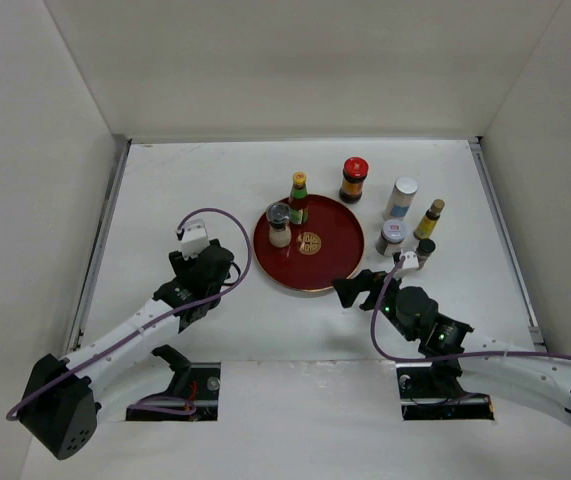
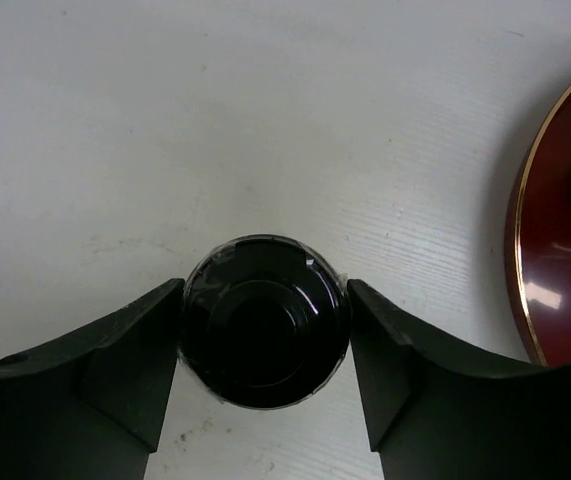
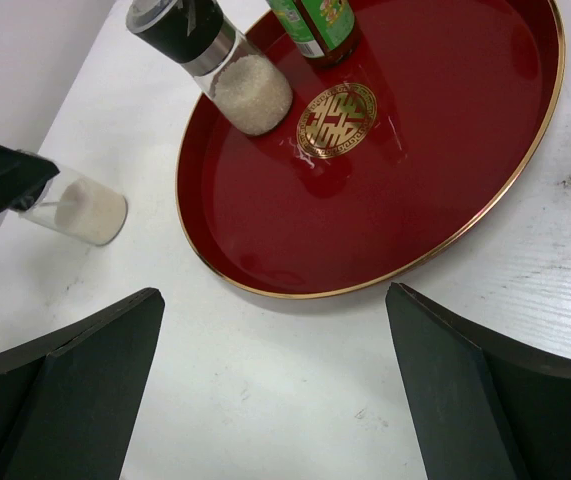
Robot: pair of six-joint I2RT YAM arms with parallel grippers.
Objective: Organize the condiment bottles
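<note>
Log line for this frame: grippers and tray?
left gripper: shut on black-lidded jar, left of tray | right gripper: open, empty, at tray's near edge | on tray: grinder, green-labelled bottle

A grinder [image 1: 279, 224] and green bottle [image 1: 298, 197] are stood on the tray [image 1: 340, 255], five others [image 1: 400, 197] toward the counter's [image 1: 185, 180] far-right corner; a black-lidded jar [image 2: 265, 335] is gripped.

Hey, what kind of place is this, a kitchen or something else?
Probably a robot test booth, not a kitchen: plain white walls box in a white table, two arms are bolted at its near edge, and condiment bottles with a red tray look staged.
</note>
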